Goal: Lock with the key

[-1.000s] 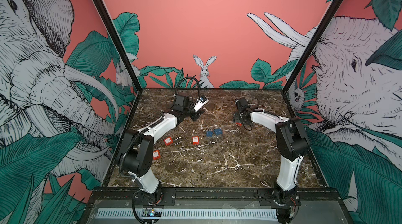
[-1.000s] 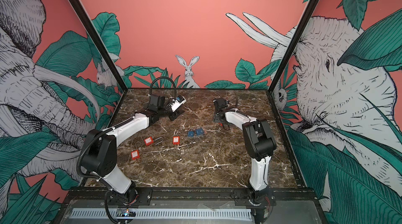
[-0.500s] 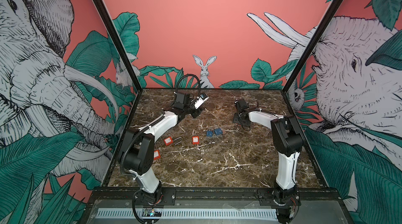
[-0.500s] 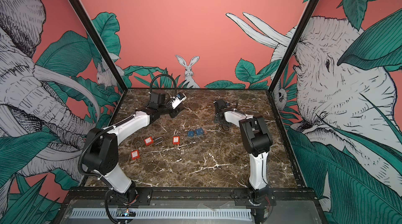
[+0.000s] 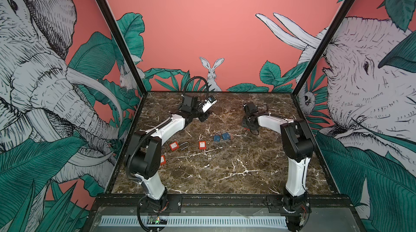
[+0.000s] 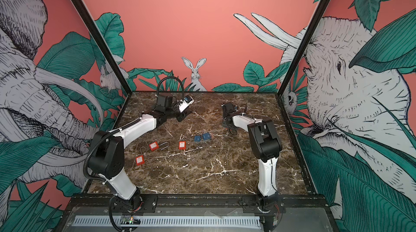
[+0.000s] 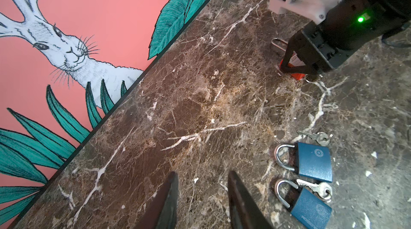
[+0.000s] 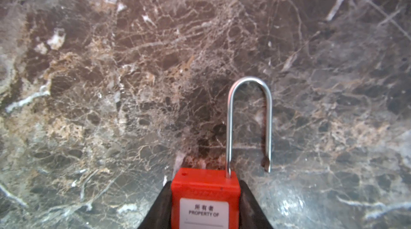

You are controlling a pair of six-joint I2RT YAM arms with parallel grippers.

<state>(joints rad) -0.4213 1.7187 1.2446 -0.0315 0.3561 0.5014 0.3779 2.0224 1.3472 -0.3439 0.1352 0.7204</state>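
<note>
Right fingers clamp the flat sides of the small red plastic padlock, lower centre of frame, which looks stiff, light and slick, its steel shackle open; left fingers part-open, empty.

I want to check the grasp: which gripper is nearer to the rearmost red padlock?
Right. The right gripper has its fingers on both sides of the red padlock; the left gripper is well apart from it.
</note>
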